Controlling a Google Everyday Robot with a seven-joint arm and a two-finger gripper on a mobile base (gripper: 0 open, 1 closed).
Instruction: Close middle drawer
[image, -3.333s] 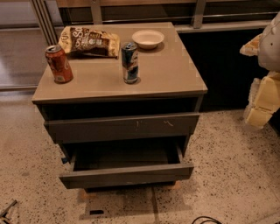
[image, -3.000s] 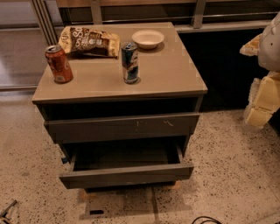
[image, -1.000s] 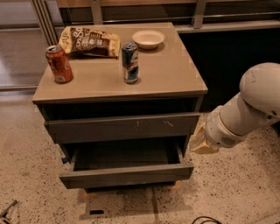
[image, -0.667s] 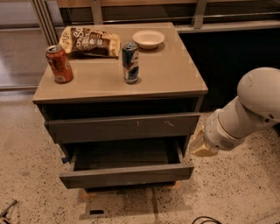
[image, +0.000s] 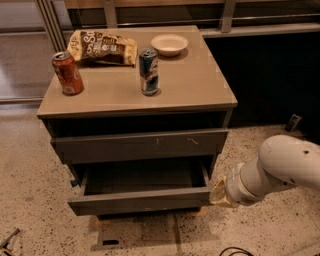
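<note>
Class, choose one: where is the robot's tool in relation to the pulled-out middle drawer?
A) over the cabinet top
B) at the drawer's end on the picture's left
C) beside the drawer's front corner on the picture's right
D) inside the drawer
C: the tool sits low beside the cabinet, next to the front corner of the open middle drawer; whether they touch cannot be told.

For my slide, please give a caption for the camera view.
Gripper near the right front corner of the open middle drawer.
</note>
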